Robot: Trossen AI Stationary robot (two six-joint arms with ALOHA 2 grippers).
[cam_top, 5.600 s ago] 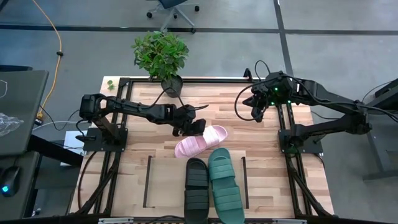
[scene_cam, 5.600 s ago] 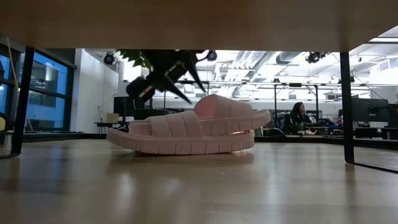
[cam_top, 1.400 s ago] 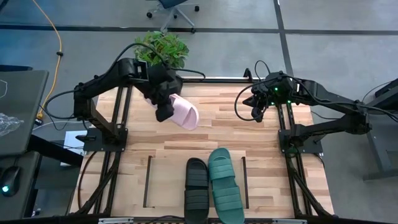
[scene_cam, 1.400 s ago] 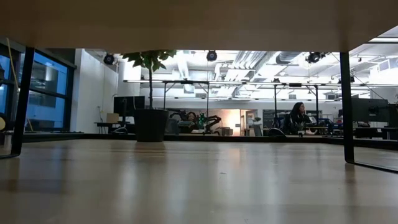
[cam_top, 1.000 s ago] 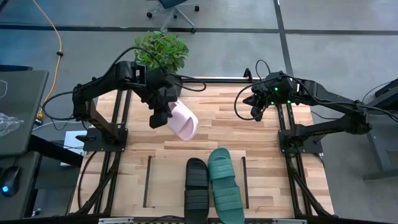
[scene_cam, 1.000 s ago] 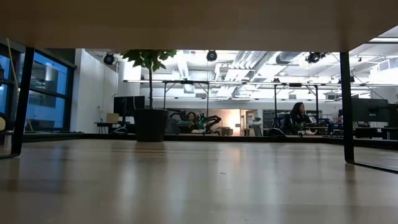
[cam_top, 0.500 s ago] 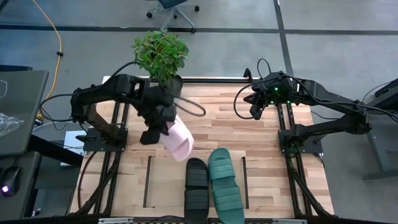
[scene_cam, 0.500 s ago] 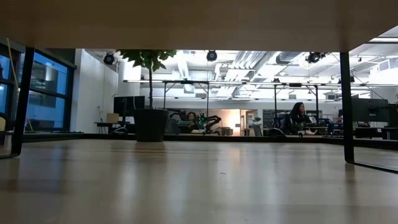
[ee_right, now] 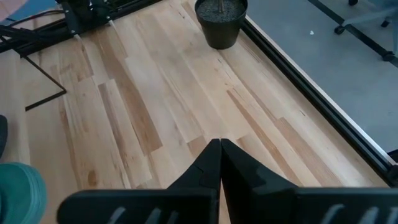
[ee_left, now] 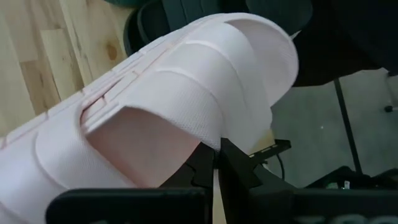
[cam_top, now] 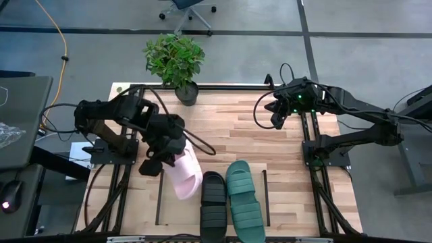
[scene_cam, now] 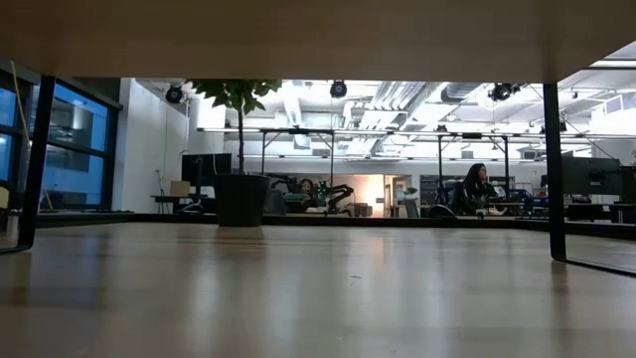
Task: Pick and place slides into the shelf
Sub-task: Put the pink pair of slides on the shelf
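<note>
Pink slide point(cam_top: 182, 173) hangs pinched in left gripper point(cam_top: 164, 162) above shelf point(cam_top: 177, 202), just beside black slide point(cam_top: 213, 199) & teal slide point(cam_top: 244, 199) lying on it. Right gripper point(cam_top: 276, 119), fingers pressed together, waits at table's far right.

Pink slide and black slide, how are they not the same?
The pink slide is pale and held up by the left gripper; the black slide is dark and lies flat on the shelf, beside the teal slide. Both have ribbed straps.
</note>
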